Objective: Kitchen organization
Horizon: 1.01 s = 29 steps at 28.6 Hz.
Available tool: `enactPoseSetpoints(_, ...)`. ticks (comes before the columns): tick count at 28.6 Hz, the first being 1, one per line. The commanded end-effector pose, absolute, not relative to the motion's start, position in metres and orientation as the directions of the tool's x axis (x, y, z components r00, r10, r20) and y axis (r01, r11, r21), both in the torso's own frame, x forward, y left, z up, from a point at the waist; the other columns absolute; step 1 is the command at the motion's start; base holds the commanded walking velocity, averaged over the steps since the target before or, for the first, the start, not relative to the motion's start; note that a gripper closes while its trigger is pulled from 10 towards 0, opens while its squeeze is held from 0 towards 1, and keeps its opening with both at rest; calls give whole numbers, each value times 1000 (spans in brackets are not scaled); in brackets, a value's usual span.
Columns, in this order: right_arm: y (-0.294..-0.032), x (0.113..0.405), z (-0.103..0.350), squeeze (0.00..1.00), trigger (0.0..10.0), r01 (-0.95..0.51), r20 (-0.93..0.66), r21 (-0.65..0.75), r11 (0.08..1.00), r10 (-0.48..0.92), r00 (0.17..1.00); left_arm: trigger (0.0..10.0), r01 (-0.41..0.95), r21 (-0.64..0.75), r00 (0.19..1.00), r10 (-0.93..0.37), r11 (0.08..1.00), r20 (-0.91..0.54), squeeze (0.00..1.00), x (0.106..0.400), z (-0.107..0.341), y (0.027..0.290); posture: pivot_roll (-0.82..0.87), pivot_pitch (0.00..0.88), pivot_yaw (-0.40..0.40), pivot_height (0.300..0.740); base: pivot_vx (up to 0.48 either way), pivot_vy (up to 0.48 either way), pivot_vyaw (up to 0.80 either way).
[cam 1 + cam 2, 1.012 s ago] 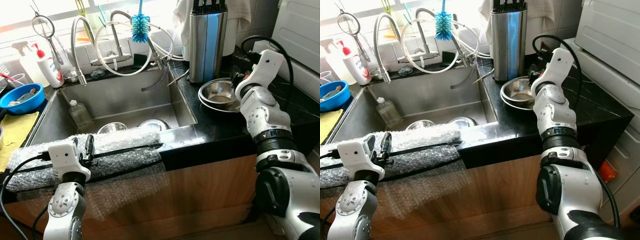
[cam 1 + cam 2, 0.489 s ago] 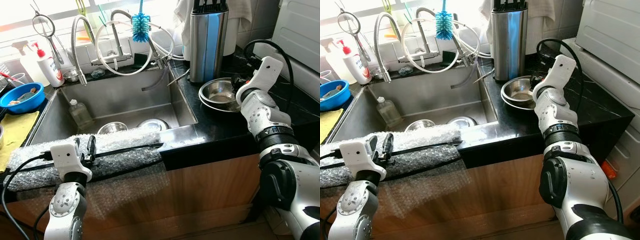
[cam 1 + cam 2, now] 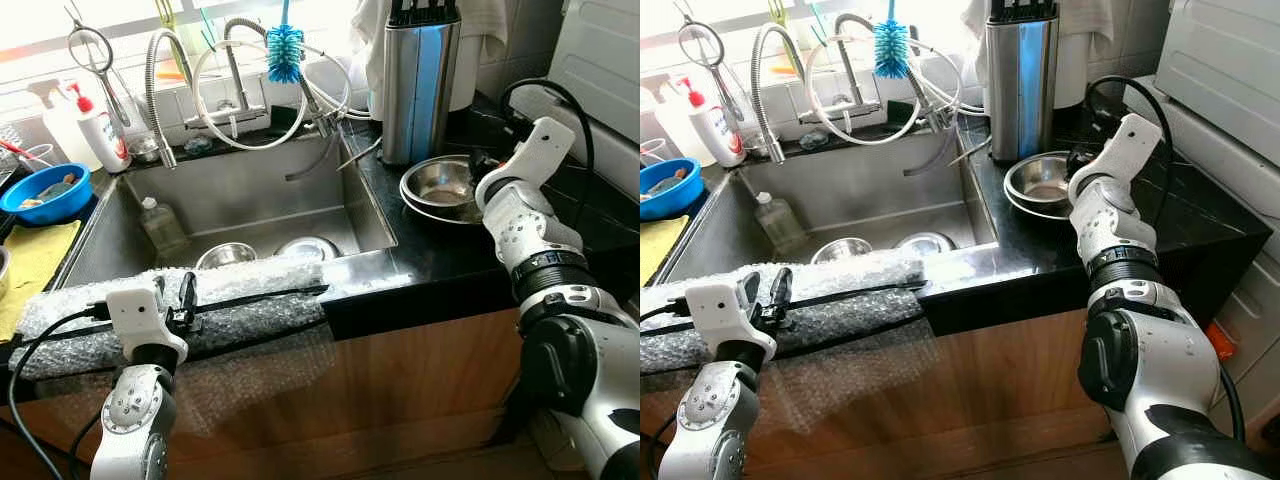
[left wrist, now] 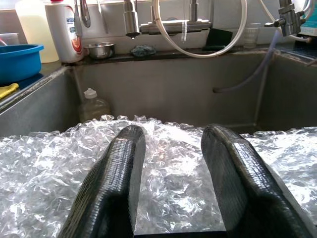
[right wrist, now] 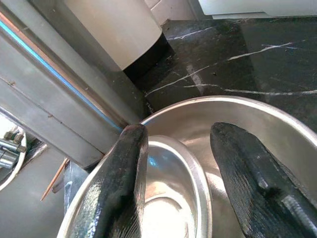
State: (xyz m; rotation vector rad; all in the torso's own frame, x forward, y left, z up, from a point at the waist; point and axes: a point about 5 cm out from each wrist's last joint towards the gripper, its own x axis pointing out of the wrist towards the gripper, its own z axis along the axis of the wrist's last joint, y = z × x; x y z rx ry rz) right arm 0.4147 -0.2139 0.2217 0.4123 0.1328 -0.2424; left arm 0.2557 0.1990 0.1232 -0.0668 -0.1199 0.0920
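In the left eye view, we saw the black worktop (image 3: pixel 440 255) carrying two nested steel bowls (image 3: pixel 440 187) beside a tall steel knife block (image 3: pixel 418 75), with the right tool (image 3: pixel 478 160) at the bowls' right rim. The sink (image 3: pixel 250 205) held a plastic bottle (image 3: pixel 160 226) and two more steel dishes (image 3: pixel 225 256), and a blue brush (image 3: pixel 284 52) hung over the tap. The left tool (image 3: pixel 186 292) rested on bubble wrap (image 3: pixel 220 295) covering the sink's front edge. In the left wrist view, we saw the left tool's fingers (image 4: pixel 114 193) spread apart above the wrap, gripping nothing. In the right wrist view, we saw the right tool's fingers (image 5: pixel 121 191) spread over the inner bowl (image 5: pixel 168 198), which sat inside the outer bowl (image 5: pixel 267 126); contact could not be confirmed.
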Motion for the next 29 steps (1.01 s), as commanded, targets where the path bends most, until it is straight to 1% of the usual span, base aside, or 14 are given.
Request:
enactPoseSetpoints(1,-205,416,220,0,10000,229,-198,391,891,-162,967,10000,-84,-36,991,87,996,101,0,255,122,201,-95,0,135,740,0,0,0)
enactPoseSetpoints(12,-201,416,211,0,10000,225,-226,383,896,-145,963,10000,-79,-39,992,83,996,99,0,255,122,200,-92,0,135,740,0,0,0)
enactPoseSetpoints(29,-207,414,206,0,10000,299,-276,457,838,-186,943,10000,-55,-26,995,57,998,83,0,258,121,198,-85,0,135,740,0,0,0)
